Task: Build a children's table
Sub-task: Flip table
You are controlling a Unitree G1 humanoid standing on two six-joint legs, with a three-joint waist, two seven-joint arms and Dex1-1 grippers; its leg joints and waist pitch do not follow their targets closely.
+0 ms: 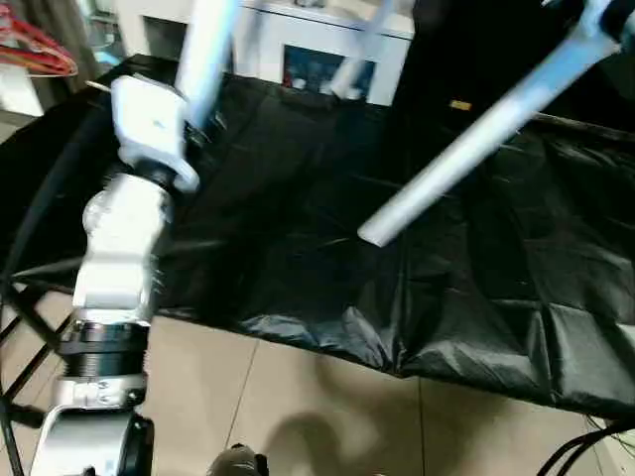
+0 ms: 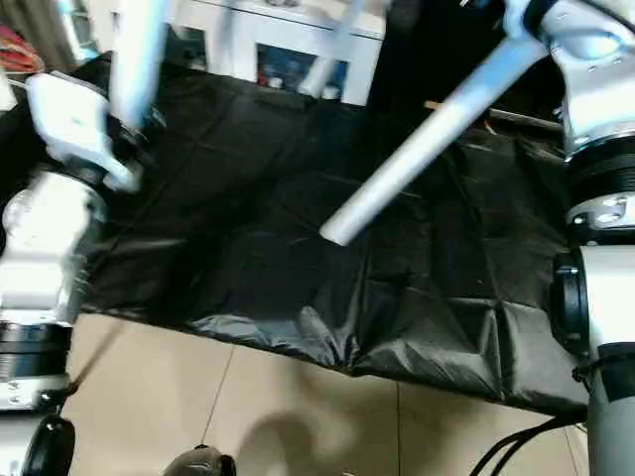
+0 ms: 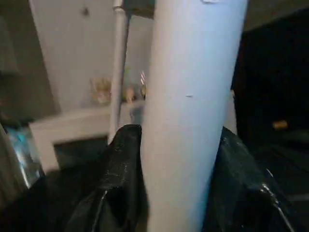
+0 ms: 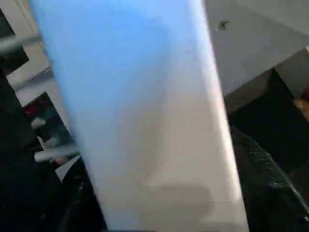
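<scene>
Head views: left gripper (image 1: 189, 139) clamps a smooth white tube leg (image 1: 210, 50) rising upward; a second tapered leg (image 2: 417, 149) slants above the crinkled black table cover (image 2: 248, 258)
Left wrist: black fingers (image 3: 120, 164) flank the leg
Right wrist: right gripper (image 4: 164, 212) grips its leg

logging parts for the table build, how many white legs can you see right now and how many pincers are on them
white tube legs: 4, one in the left pincer, one in the right pincer, two further back
pincers gripping a leg: 2
total: 6
</scene>
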